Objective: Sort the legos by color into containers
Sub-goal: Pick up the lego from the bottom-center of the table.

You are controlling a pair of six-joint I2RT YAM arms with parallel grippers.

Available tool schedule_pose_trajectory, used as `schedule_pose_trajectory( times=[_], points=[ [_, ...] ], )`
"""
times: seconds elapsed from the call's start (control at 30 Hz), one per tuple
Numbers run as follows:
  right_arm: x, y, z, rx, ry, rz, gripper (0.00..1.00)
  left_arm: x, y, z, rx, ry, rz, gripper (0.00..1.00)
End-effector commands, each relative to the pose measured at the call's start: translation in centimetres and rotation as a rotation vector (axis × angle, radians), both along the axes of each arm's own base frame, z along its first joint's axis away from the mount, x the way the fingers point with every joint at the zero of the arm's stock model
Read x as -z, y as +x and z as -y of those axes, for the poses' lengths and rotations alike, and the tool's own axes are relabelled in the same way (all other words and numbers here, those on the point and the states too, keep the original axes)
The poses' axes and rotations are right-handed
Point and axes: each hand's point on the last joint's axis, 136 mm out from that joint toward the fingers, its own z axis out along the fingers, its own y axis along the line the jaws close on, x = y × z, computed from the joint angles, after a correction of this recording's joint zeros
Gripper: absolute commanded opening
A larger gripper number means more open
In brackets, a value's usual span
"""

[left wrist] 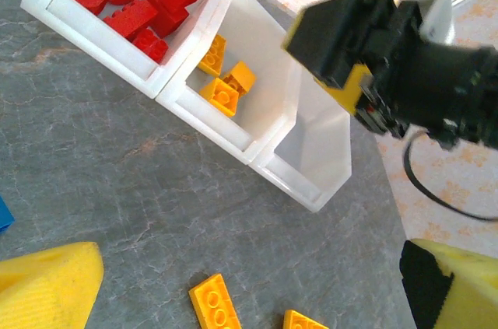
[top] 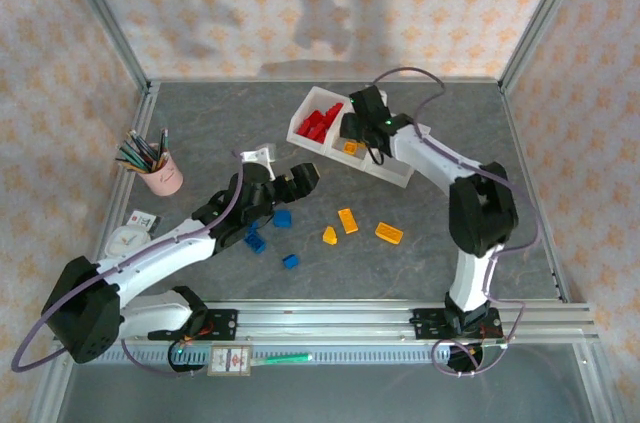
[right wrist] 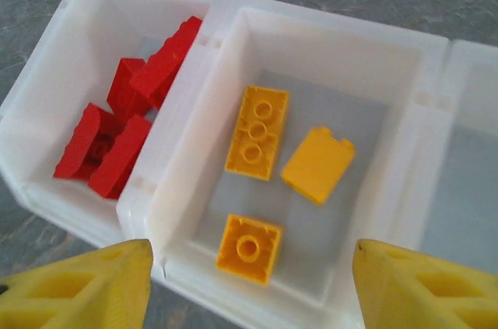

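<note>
- Right gripper (right wrist: 249, 286) hangs over the middle cell of the long translucent white plastic three-cell tray (right wrist: 226, 6). Its yellow fingers (right wrist: 85, 282) are spread wide and hold nothing, a pose that suits dropping.
- Three studded yellow-orange plastic bricks (right wrist: 257, 131) lie flat there. Glossy red bricks (right wrist: 117, 134) pile at its 9 o'clock, and the 3 o'clock cell is presumably meant for blue.
- Left gripper (left wrist: 249, 290), even wider agape and empty, hovers over the grey marbled table (top: 220, 123). Loose yellow-orange plates (top: 388, 233) lie at the tray's 6 o'clock, small blue bricks (top: 283, 218) at 7.
</note>
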Motion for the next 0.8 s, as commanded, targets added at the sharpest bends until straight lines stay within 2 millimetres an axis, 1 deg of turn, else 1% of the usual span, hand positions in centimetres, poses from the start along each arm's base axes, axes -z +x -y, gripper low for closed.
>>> schedule_pose_trajectory(
  times=[0.0,0.13,0.23,0.4,0.53,0.6,0.7,0.77],
  points=[
    [-0.6,-2.8,1.0,0.01,0.018,-0.011,0.7,-0.1,-0.7,0.1,0.028,-0.016,0.002,0.99],
    [0.1,-6.3,2.4,0.023,0.026,-0.045,0.73,0.6,-1.7,0.6,0.05,-0.023,-0.009,0.99],
    [1.0,-8.9,3.7,0.045,0.015,-0.081,0.75,1.1,-2.5,1.5,0.071,-0.029,-0.014,0.99],
    [3.7,-13.3,5.4,0.074,-0.042,-0.168,0.79,2.1,-3.8,3.0,0.103,-0.017,-0.03,0.99],
    [5.8,-16.8,6.1,0.09,-0.066,-0.223,0.83,2.7,-4.8,3.9,0.119,-0.004,-0.044,0.99],
    [7.3,-18.5,6.8,0.107,-0.084,-0.258,0.85,2.9,-5.3,4.3,0.124,-0.006,-0.047,0.99],
    [9.1,-20.5,7.6,0.133,-0.102,-0.297,0.87,3.5,-5.9,4.8,0.133,-0.013,-0.057,0.99],
    [10.1,-21.6,7.6,0.139,-0.105,-0.321,0.87,3.9,-6.1,4.9,0.135,-0.01,-0.066,0.99]
  ],
)
